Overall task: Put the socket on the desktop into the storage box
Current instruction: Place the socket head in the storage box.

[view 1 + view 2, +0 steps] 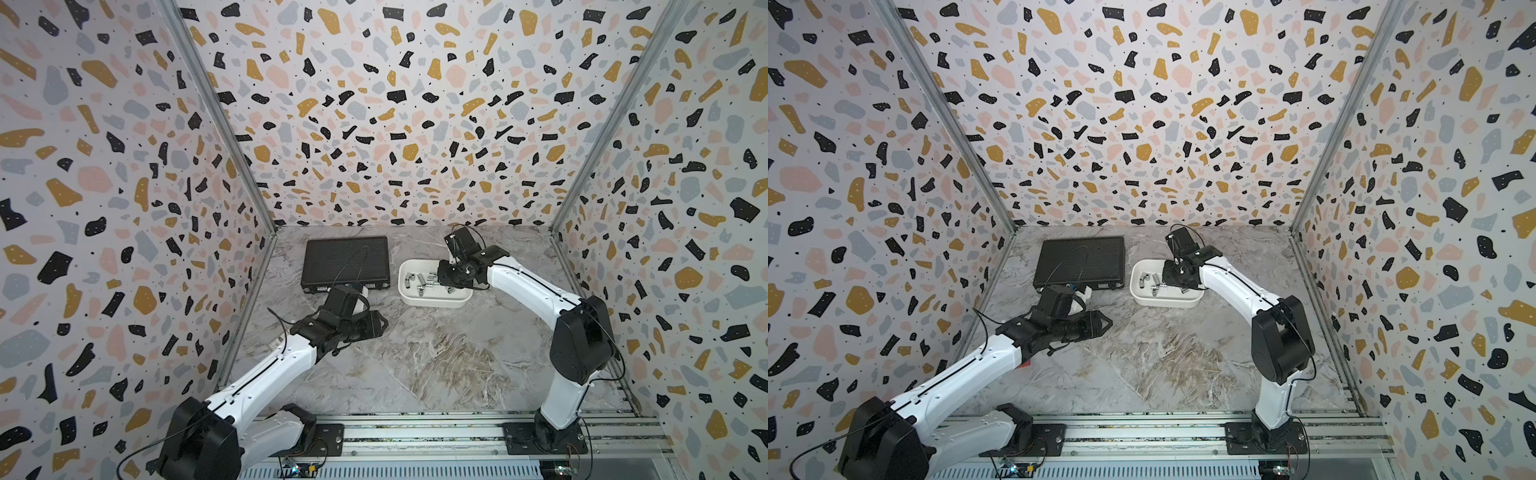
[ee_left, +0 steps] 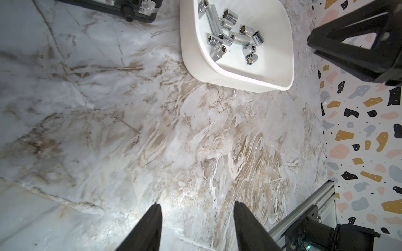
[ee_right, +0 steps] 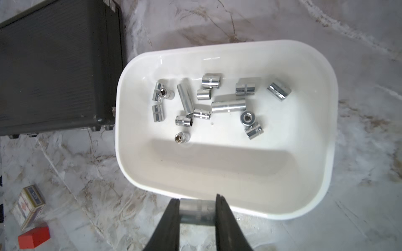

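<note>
The white storage box (image 3: 313,195) stands on the marble desktop (image 1: 436,361) at the back, seen in both top views (image 1: 432,304) (image 1: 1165,303). Several chrome sockets (image 3: 228,105) lie loose on its floor. My right gripper (image 3: 197,198) is shut on one more chrome socket (image 3: 196,211), held crosswise between the fingers above the box's rim. In a top view the right gripper (image 1: 448,281) hangs over the box's right part. My left gripper (image 2: 197,204) stands open and empty above bare desktop, in front of the box (image 2: 217,73) and apart from it (image 1: 380,326).
A black ribbed case (image 1: 345,262) lies closed to the left of the box. In the right wrist view a small printed carton (image 3: 28,204) and a red block (image 3: 33,236) lie on the desktop near the case. Patterned walls enclose three sides; a metal rail (image 1: 415,428) runs along the front.
</note>
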You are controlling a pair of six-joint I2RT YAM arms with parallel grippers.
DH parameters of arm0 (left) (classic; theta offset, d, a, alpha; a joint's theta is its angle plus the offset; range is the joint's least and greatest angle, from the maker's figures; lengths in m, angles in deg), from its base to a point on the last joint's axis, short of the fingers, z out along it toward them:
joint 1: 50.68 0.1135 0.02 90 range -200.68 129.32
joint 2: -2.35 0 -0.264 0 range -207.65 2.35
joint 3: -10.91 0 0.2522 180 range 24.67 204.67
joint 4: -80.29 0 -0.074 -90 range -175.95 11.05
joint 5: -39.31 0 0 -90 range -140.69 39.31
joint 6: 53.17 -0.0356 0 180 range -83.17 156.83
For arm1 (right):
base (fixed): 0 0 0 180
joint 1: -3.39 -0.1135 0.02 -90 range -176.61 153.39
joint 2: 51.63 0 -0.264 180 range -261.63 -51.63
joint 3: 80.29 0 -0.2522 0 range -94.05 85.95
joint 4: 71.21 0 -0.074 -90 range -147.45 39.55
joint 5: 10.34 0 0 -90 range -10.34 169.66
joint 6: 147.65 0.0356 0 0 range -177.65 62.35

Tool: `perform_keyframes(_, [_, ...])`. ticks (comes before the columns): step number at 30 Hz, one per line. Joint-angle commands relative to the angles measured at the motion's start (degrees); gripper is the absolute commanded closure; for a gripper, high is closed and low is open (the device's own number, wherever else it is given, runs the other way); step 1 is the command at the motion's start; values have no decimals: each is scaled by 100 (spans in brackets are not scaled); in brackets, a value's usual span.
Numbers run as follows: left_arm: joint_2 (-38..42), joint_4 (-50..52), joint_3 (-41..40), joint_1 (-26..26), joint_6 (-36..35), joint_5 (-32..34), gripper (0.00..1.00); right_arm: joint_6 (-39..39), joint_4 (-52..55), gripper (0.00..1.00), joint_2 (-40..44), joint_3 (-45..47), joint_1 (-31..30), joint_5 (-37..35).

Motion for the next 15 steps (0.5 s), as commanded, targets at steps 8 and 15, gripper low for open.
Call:
perform_keyframes(8, [31,150,264,187,-181,36,43,-154,359,80,-1042,-1041,258,110])
perform_keyframes(15, [77,183,207,257,-173,62,43,-176,487,80,-1631,-1559,326,83])
